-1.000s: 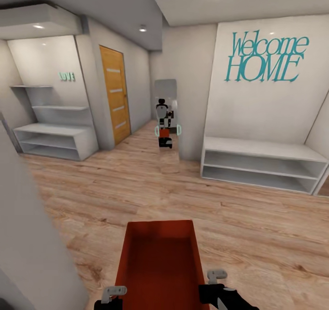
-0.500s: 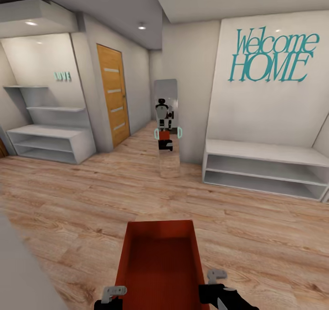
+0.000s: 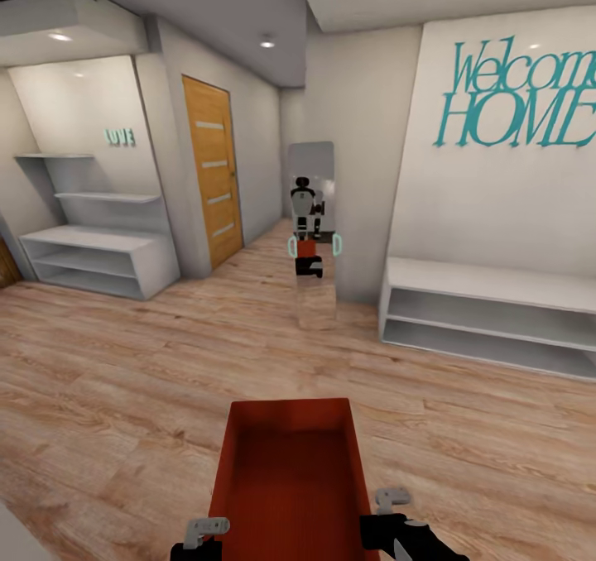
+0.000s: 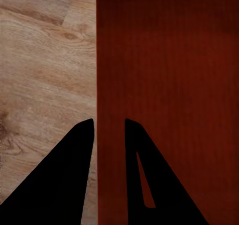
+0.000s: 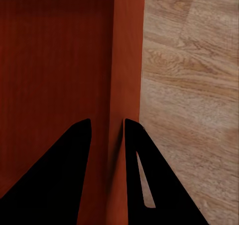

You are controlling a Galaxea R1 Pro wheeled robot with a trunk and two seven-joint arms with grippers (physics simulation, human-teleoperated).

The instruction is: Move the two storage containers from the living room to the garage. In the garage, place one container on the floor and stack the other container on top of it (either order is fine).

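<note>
Your left gripper (image 4: 108, 130) and right gripper (image 5: 107, 130) each pinch a side wall of the storage container (image 3: 290, 470), carried between them above wood flooring (image 3: 124, 395).

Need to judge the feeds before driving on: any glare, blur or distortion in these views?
Head view: sharp, evenly lit, wide-angle lens bends the walls; the mirror reflects the robot without glare. Left wrist view: fingers are black silhouettes, storage container wall dark. Right wrist view: same black fingers, wood floor crisp.
</note>
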